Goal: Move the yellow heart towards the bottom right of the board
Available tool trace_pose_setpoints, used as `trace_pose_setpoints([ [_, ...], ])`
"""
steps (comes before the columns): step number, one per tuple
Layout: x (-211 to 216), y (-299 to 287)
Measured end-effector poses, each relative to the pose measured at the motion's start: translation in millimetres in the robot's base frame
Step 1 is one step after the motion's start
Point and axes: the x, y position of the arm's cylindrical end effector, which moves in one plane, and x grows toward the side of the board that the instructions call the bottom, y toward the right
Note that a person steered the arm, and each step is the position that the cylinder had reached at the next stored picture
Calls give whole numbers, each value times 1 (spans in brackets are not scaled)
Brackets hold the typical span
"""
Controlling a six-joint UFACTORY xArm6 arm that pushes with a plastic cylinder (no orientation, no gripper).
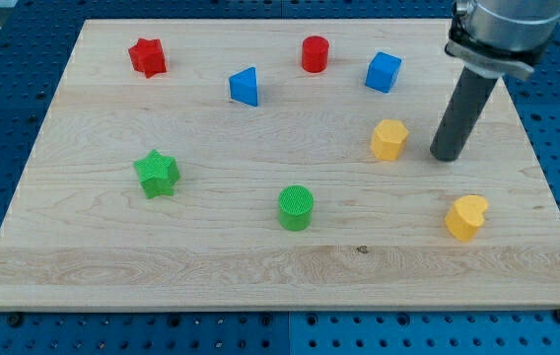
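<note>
The yellow heart (466,217) sits at the desk's (260,266) lower right, in full view. My tip (447,156) rests above it, just right of the yellow hexagon (388,139). The arm's top is cut off; there are no jaws.

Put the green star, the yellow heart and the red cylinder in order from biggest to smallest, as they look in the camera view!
1. green star and yellow heart: they look about alike, so I won't rank them.
2. red cylinder: looks smallest, but it sits farther up the board, so distance may shrink it.
</note>
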Motion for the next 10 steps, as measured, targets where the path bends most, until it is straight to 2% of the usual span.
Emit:
trace_pose_setpoints([
  [1, 10, -39],
  [2, 36, -54],
  [3, 59, -54],
  [5, 71, -47],
  [10, 81, -30],
])
